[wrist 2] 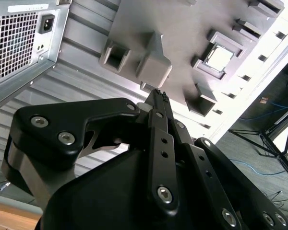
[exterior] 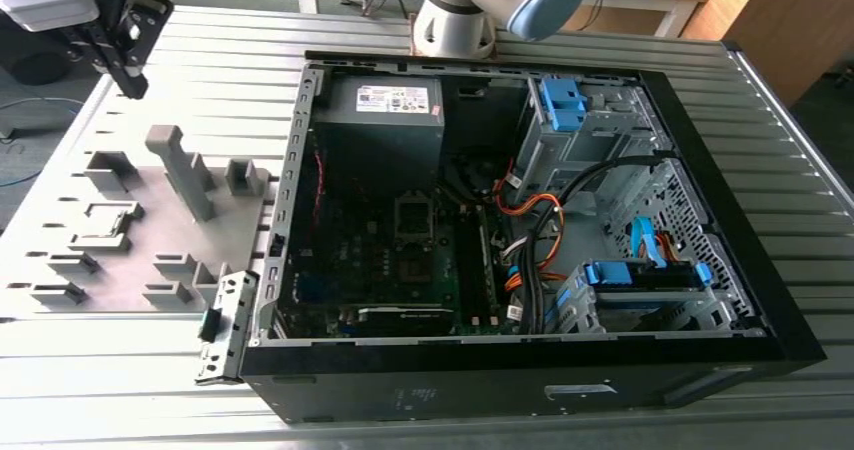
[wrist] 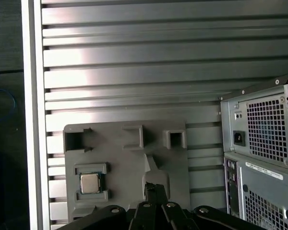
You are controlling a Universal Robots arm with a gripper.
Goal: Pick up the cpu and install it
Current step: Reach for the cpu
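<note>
cpu (wrist: 90, 183): one small thin square, silvery metal top, lying flat in a raised frame on the fixture plate, at the exterior view's left.
fixture plate (exterior: 147, 232): one, matte grey plastic, blocky uprights.
gripper (exterior: 134, 85): black, fingers closed together, empty, hanging above the plate, apart from the cpu.
table (exterior: 227, 60): ribbed metal slats.
computer case (exterior: 534, 370): one, black, open.

Room above fixture plate (exterior: 147, 260) lay open. Gripper (exterior: 134, 90) hung well above plate, fingers together, touching nothing. Cpu (wrist: 90, 183) sat in low walled nest on plate, top face uncovered. Tall upright block (exterior: 187, 175) rose from plate between nest and computer case (wrist: 264, 139). Case wall stood just beside plate, on exterior view's right. Low blocks (exterior: 240, 175) ringed plate.
</note>
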